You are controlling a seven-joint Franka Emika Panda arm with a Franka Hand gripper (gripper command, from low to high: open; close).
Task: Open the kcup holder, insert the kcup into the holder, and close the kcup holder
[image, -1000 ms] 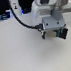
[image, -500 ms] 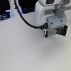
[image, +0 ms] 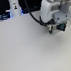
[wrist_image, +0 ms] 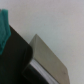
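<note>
Gripper (image: 58,29): low at about three o'clock of the table (image: 25,50) in the exterior view; its jaws look spread, with a gap between the fingers.
Kcup holder (wrist_image: 22,60): not in view.
Kcup (wrist_image: 4,27): not in view.
Step in hand: cannot be told, with neither holder nor pod in view.
Doing it well: descend slowly, stay square to the opening, push along the drawer's travel, not across it.
Risk: a skewed push may shift the whole case.
Bystander: white equipment post at eleven o'clock, well apart.
</note>
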